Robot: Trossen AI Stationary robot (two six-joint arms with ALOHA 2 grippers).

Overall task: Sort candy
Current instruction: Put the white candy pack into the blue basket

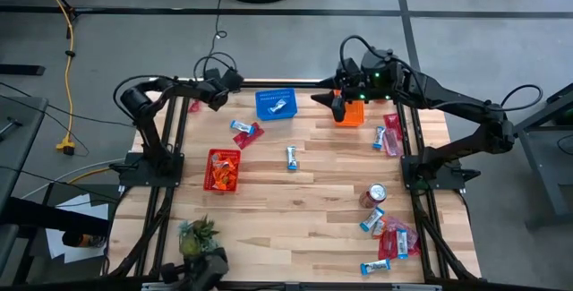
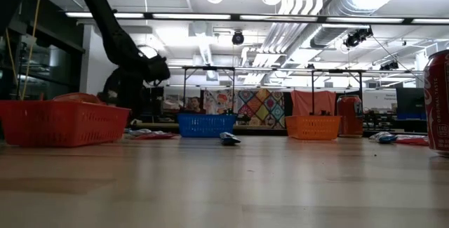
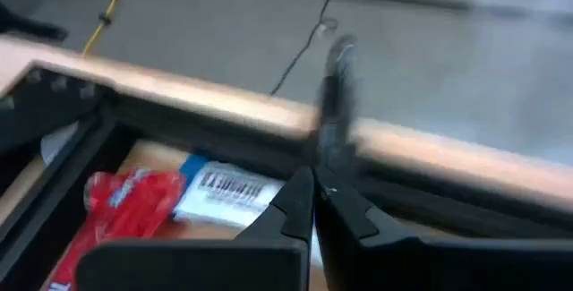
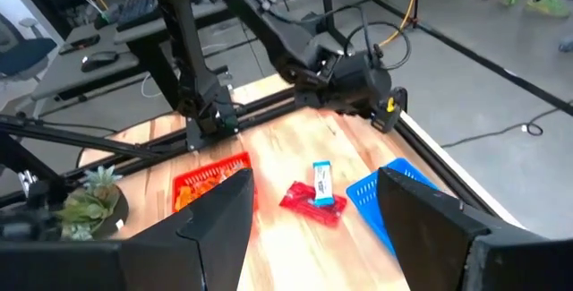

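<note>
Candy lies scattered on the wooden table: a red and a blue-white bar (image 1: 246, 132), a blue-white bar (image 1: 292, 157), a few (image 1: 387, 136) at the right, and a pile (image 1: 391, 240) at the near right. My left gripper (image 1: 215, 96) is shut and holds nothing. It is low over the table's far left corner, beside a red packet (image 3: 125, 206) and a blue-white bar (image 3: 224, 192) that lie flat by the frame rail. My right gripper (image 1: 344, 105) hangs open and high over the orange basket (image 1: 351, 114).
A blue basket (image 1: 275, 104) stands at the far middle and a red basket (image 1: 222, 170) with candy at the left. A soda can (image 1: 376, 192) stands at the right and a small plant (image 1: 197, 235) near the front left. Black frame rails run along both sides and the far edge.
</note>
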